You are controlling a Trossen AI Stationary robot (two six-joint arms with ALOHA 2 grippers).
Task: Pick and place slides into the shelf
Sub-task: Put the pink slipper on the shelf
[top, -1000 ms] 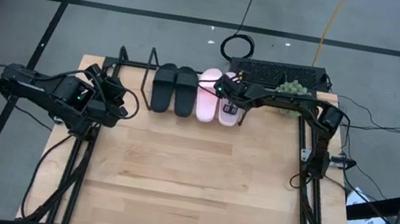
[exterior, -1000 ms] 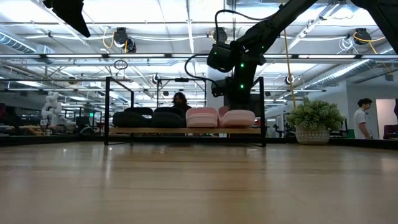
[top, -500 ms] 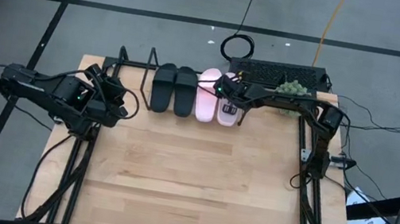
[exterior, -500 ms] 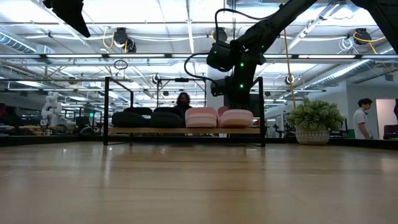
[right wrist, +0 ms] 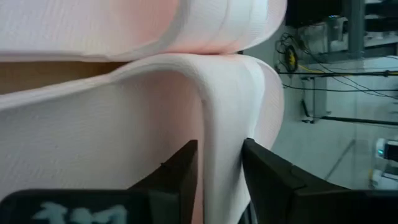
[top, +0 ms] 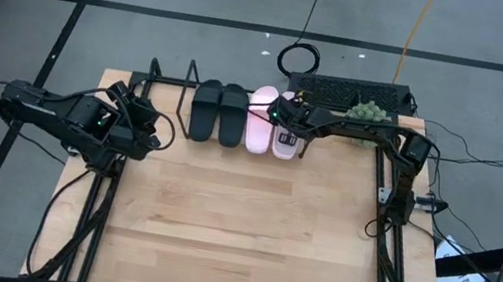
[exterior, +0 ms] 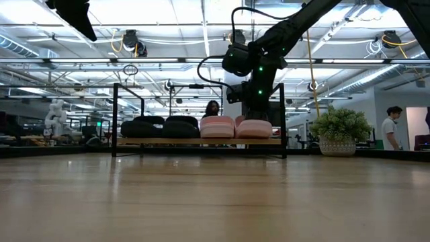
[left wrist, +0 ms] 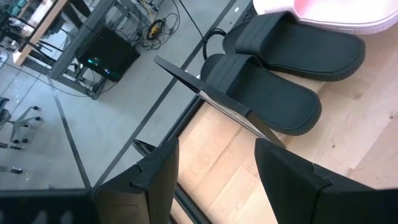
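The big wooden tabletop (top: 237, 230) has no slides lying loose on it, so the job looks almost done. The shelf (top: 168, 80) sits at the top middle of the high view, and all four slides are on it in a row: the black pair (top: 220, 112) on the left and the pink pair (top: 272, 124) on the right. The right end effector (top: 281, 115) is over the last pink slide (right wrist: 124, 143), with its fingers on both sides of the strap, and I cannot tell if it is gripping or letting go. The left end effector (left wrist: 214, 177) waits open at the left side of the tabletop, holding nothing.
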